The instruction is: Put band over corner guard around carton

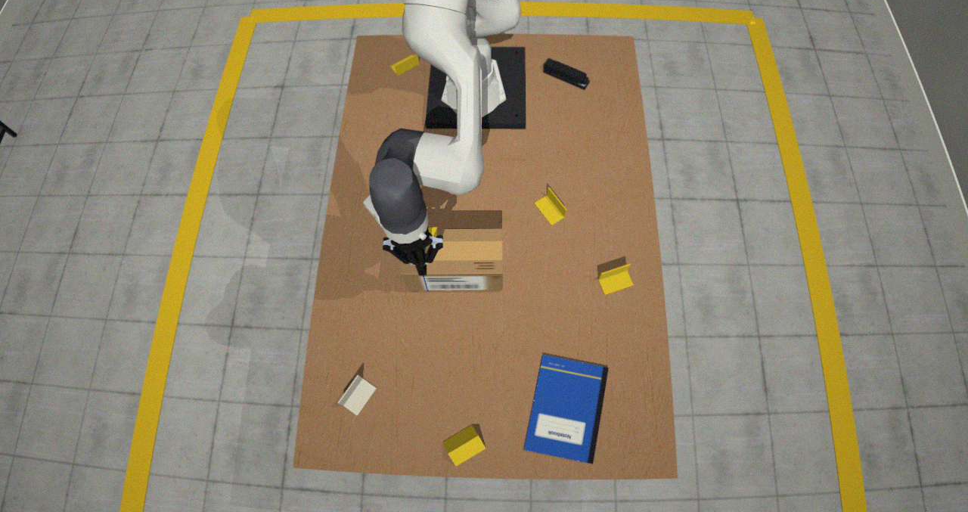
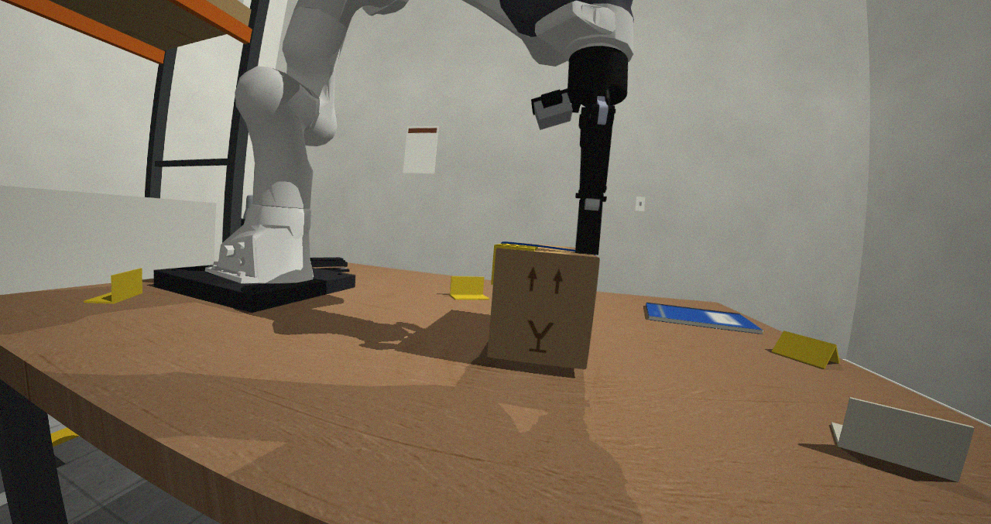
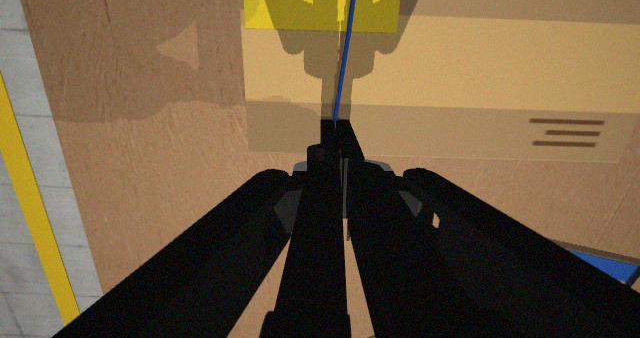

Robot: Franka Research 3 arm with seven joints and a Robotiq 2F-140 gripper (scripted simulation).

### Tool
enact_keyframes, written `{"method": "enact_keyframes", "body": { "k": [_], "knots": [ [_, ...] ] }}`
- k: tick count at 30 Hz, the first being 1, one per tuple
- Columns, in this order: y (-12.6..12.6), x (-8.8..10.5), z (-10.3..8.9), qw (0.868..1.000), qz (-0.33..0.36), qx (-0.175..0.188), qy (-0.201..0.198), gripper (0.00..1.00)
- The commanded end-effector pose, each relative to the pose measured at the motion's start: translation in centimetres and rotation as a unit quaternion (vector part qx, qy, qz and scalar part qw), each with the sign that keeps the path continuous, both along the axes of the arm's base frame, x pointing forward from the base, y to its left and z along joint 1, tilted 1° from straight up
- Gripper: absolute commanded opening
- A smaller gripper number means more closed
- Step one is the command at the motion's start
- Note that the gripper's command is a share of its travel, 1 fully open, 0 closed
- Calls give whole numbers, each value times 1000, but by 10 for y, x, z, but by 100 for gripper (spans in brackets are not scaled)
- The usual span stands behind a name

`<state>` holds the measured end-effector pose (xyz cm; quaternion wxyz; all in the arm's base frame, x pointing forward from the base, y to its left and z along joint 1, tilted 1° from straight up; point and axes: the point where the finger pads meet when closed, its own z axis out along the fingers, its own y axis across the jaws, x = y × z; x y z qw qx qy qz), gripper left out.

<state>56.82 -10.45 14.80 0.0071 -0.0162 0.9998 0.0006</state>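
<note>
A brown carton [image 1: 461, 252] stands upright and level on the wooden table, with arrows on its end face [image 2: 542, 309]. A yellow corner guard [image 3: 320, 5] sits on its top far edge near the left end; it also shows in the exterior view [image 2: 514, 247]. A thin blue band [image 3: 343, 58] runs over the guard and slants across the carton top to my fingertips. It continues down the front face [image 1: 423, 283]. My gripper [image 3: 334, 141] [image 2: 588, 247] points straight down at the carton's top front edge, shut on the band.
Loose yellow guards lie around the table [image 1: 550, 205] [image 1: 614, 277] [image 1: 464, 444] [image 1: 405, 64]. There is a white guard [image 1: 356, 394] at the front left, a blue notebook [image 1: 566, 408] at the front right and a black object [image 1: 566, 73] near the arm's base.
</note>
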Motion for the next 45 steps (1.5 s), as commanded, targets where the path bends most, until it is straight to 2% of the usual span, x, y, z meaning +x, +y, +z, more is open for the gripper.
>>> {"method": "enact_keyframes", "body": {
  "k": [1, 8, 9, 45],
  "knots": [
    [1, -1, 0, 1000, 1, 0, 1, 10],
    [1, -1, 0, 1000, 1, 0, 1, 10],
    [1, -1, 0, 1000, 1, 0, 1, 18],
    [1, -1, 0, 1000, 1, 0, 1, 18]
  ]
}}
